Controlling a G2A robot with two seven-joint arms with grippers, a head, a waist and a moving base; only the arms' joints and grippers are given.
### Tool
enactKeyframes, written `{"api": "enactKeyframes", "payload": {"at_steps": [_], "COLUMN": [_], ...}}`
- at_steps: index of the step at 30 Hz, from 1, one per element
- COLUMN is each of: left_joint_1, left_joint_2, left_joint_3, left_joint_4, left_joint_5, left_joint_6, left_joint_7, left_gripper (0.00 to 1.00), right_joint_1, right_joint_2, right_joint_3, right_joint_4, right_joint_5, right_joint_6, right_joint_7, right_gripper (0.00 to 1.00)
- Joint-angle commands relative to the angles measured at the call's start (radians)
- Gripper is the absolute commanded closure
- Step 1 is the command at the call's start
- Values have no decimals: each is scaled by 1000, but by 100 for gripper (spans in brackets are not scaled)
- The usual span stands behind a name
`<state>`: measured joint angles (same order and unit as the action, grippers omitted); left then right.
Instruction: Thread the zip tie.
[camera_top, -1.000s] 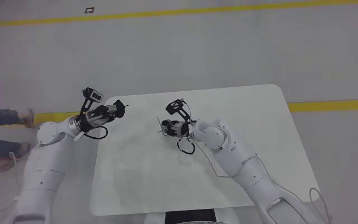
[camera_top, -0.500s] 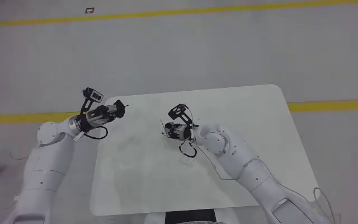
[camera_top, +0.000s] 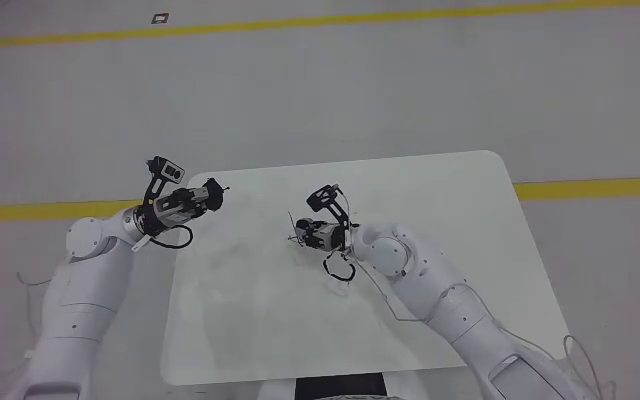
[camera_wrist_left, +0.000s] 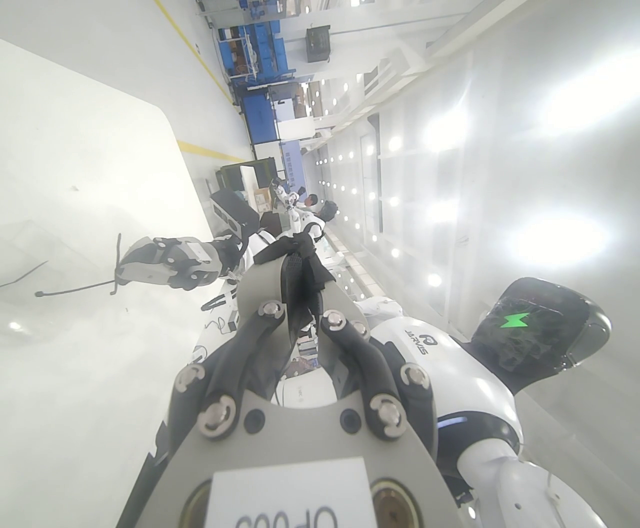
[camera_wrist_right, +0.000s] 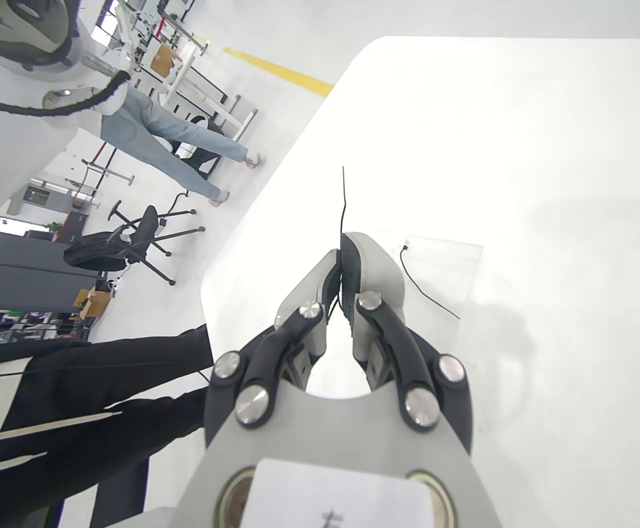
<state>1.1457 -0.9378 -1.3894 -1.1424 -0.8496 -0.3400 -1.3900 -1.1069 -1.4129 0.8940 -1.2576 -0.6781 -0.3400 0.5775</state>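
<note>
Plainly, the zip tie is a light, springy black strip: stiff enough to hold its line, yet thin and slick enough to twist between pads. I judge the best hold to be close behind the end being fed. The right gripper is clamped tight on it above the middle of the table, with a thin tail standing out past the fingertips. The left gripper hangs by the table corner on its own side, well apart, fingers drawn together — whether they pinch anything I cannot tell. A second tie lies on a clear sheet nearby. Since a second ago the right wrist has turned and drifted slightly — the left arm has not moved.
</note>
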Motion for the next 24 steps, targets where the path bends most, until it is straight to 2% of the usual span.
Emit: {"api": "enactKeyframes", "payload": {"at_steps": [1,5,9,14,24], "left_joint_1": [0,0,0,0,0], "left_joint_2": [0,0,0,0,0], "left_joint_3": [0,0,0,0,0], "left_joint_4": [0,0,0,0,0], "left_joint_5": [0,0,0,0,0], "left_joint_6": [0,0,0,0,0], "left_joint_7": [0,0,0,0,0], "left_gripper": [100,100,100,100,100], "right_joint_1": [0,0,-25,-44,-25], "right_joint_2": [0,0,4,13,1], "right_joint_3": [0,0,16,30,-8], "right_joint_4": [0,0,-23,-37,52], "right_joint_5": [-1,-1,10,8,-10], "right_joint_6": [0,0,0,0,7], "right_joint_7": [-1,-1,-53,-64,-135], "right_gripper": [100,100,100,100,100]}}
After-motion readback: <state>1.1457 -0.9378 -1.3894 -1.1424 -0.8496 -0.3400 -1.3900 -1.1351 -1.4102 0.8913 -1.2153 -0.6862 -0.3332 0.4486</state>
